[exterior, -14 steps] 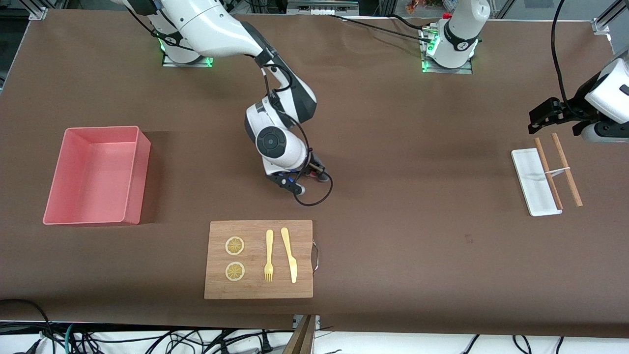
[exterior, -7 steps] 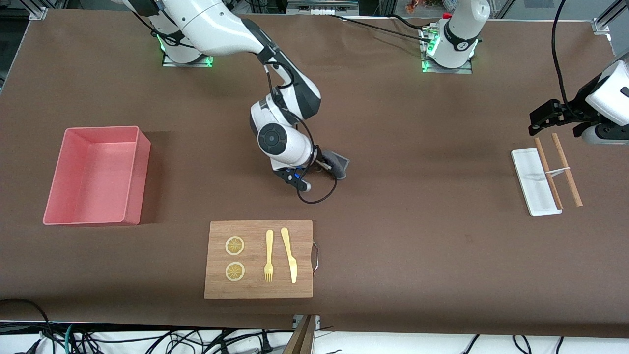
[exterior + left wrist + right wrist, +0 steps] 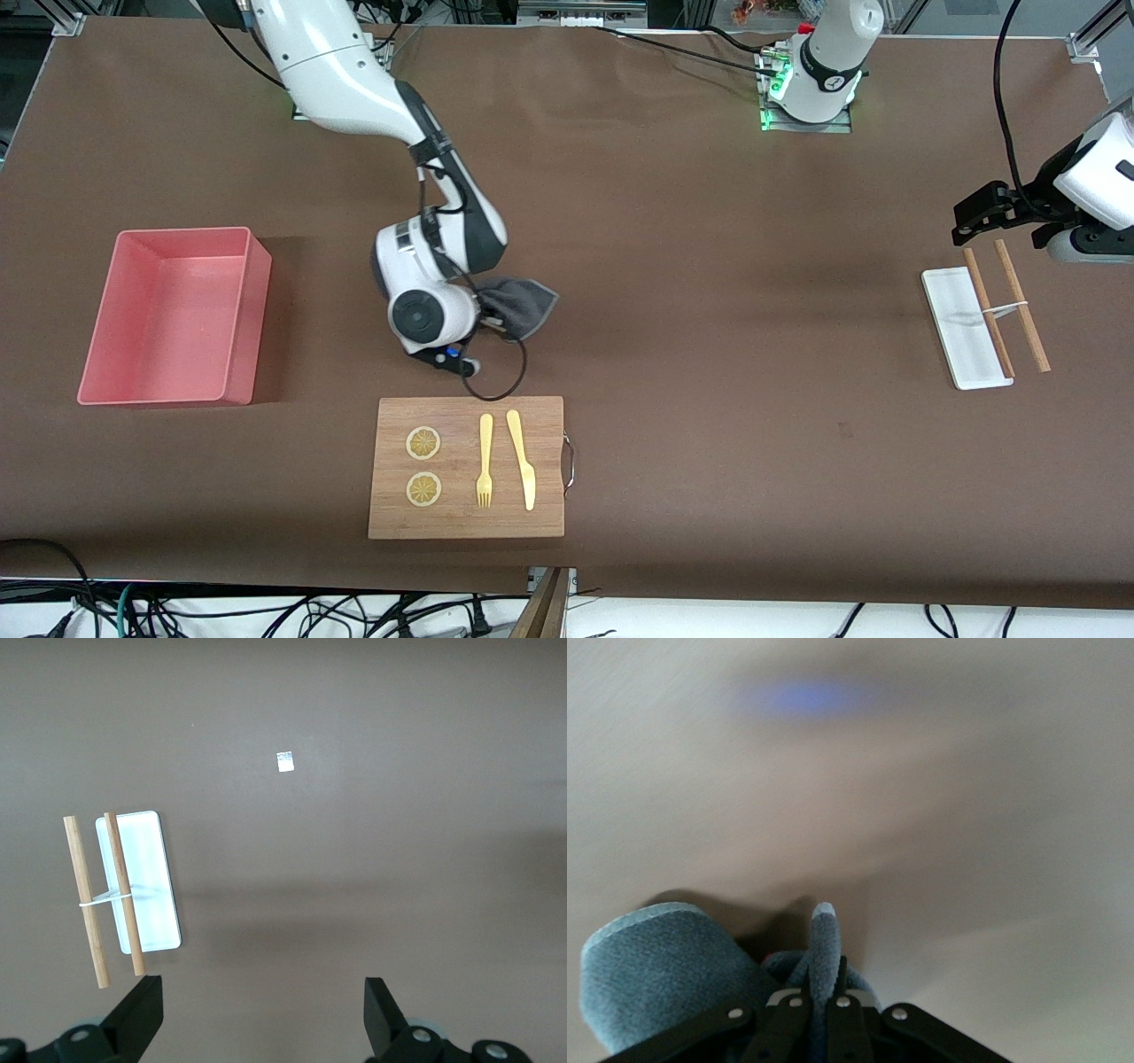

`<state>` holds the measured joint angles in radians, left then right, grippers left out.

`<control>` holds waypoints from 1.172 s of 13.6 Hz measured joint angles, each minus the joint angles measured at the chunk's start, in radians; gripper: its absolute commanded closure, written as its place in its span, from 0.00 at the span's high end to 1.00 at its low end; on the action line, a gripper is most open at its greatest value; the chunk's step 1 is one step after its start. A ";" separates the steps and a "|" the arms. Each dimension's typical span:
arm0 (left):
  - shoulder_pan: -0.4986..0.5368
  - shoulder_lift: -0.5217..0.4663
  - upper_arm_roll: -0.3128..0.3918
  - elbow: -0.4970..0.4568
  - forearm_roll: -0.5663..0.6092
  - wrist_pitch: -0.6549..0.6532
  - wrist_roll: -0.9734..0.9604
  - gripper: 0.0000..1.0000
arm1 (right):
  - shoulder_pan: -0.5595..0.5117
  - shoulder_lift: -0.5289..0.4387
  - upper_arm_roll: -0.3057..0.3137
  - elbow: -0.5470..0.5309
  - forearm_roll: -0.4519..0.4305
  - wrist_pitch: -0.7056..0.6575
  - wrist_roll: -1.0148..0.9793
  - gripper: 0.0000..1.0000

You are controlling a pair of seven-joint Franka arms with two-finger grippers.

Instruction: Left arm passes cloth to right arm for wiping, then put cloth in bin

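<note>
Brown mat-covered table [image 3: 709, 354], robot bases along the top of the frame. Front view: right gripper [image 3: 485, 321] at centre-left of frame, over bare mat above the wooden board [image 3: 467, 467], clamped on the dark grey cloth [image 3: 523, 304], which hangs crumpled from it toward frame centre. Pink bin [image 3: 177, 315] at mid-left of frame, long axis running top to bottom, mouth open upward; it lies toward frame left from the cloth, well apart, with bare mat between. Right arm is the nearer one; left gripper [image 3: 983, 213] waits at the far right edge, above the white tray [image 3: 961, 332] and sticks [image 3: 1005, 306]. Left wrist view: fingers [image 3: 137, 1019] spread wide, nothing between them; tray and sticks at left of frame. Right wrist view: jaws closed narrow on a fold of cloth at bottom of frame; mat blurred above.
</note>
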<state>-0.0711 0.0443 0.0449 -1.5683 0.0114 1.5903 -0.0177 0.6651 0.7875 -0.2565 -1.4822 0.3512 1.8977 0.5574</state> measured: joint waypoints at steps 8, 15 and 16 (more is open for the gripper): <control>0.001 0.001 0.000 0.002 0.000 -0.002 0.000 1.00 | -0.007 -0.040 -0.250 0.011 -0.002 -0.188 -0.372 0.00; 0.001 0.003 0.001 0.003 0.000 -0.004 0.000 1.00 | -0.009 -0.265 -0.517 0.028 -0.130 -0.499 -0.794 0.00; 0.001 0.003 0.001 0.004 0.000 -0.004 0.000 1.00 | -0.012 -0.273 -0.566 0.023 -0.145 -0.506 -0.883 0.00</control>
<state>-0.0699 0.0472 0.0459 -1.5646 0.0113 1.5863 -0.0177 0.6526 0.5145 -0.8224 -1.4590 0.2059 1.3918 -0.3255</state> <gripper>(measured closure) 0.000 0.978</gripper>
